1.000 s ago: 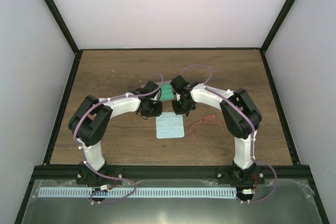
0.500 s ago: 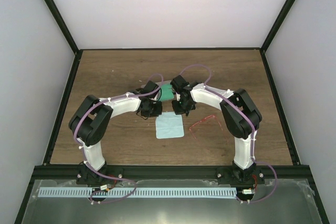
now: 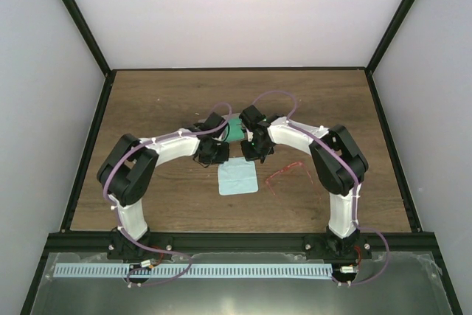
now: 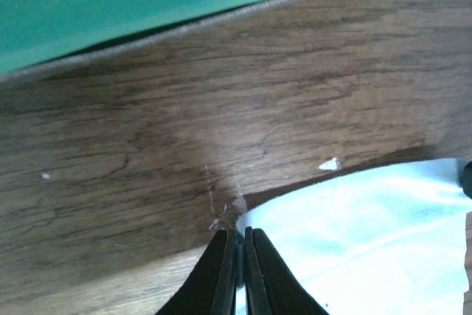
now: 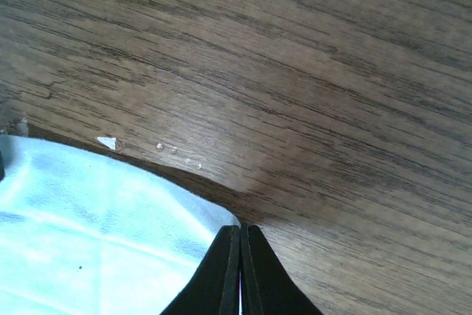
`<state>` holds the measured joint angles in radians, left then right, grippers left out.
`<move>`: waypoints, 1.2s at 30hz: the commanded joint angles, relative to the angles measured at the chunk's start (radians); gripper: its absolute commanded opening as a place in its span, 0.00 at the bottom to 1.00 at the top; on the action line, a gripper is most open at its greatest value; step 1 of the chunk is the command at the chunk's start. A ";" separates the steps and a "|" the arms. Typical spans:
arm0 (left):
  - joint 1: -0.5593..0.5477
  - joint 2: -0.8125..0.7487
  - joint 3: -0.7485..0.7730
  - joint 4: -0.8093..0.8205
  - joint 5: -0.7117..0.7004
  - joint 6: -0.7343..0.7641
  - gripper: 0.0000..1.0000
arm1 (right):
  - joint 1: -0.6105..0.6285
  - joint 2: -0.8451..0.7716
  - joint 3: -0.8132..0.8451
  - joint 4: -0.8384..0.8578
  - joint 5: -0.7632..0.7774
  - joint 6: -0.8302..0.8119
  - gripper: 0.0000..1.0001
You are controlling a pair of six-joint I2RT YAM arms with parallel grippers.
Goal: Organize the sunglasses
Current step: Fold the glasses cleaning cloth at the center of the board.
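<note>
Bare wood runs from the arms to the far wall and out to the black rails at either side of the table [image 3: 147, 101]. The crowded part is the middle, where the case [image 3: 234, 129], the cloth [image 3: 238, 178] and both wrists sit close together.

Both arms rise from the near edge, bend at the elbow and reach inward, wrists tipped down at the cloth's far corners. The left claw [image 4: 237, 232] is pressed together on one corner, a sliver of light blue between its fingers. The right claw [image 5: 240, 228] is also pressed together at the other corner. It seems to nip the hem, though I cannot tell for sure.

The sunglasses [image 3: 286, 173] lie flat on the wood to the right of the cloth, not touching it, near the right arm's elbow. They show as a thin red wire outline, held by neither claw.
</note>
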<state>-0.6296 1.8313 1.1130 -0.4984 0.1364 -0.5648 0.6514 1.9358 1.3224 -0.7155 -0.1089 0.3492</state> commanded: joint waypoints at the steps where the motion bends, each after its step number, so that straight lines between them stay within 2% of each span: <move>1: -0.023 -0.031 0.019 -0.020 -0.014 -0.006 0.04 | 0.005 -0.048 0.024 -0.002 -0.008 0.005 0.01; 19: -0.045 -0.082 -0.029 -0.021 -0.044 -0.032 0.04 | 0.036 -0.105 -0.025 -0.007 -0.008 0.023 0.01; 36: -0.100 -0.127 -0.088 -0.014 -0.066 -0.067 0.04 | 0.086 -0.183 -0.136 0.006 0.006 0.066 0.01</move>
<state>-0.7177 1.7439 1.0431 -0.5133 0.0868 -0.6144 0.7303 1.7985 1.2022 -0.7136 -0.1116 0.3943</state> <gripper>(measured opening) 0.039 0.009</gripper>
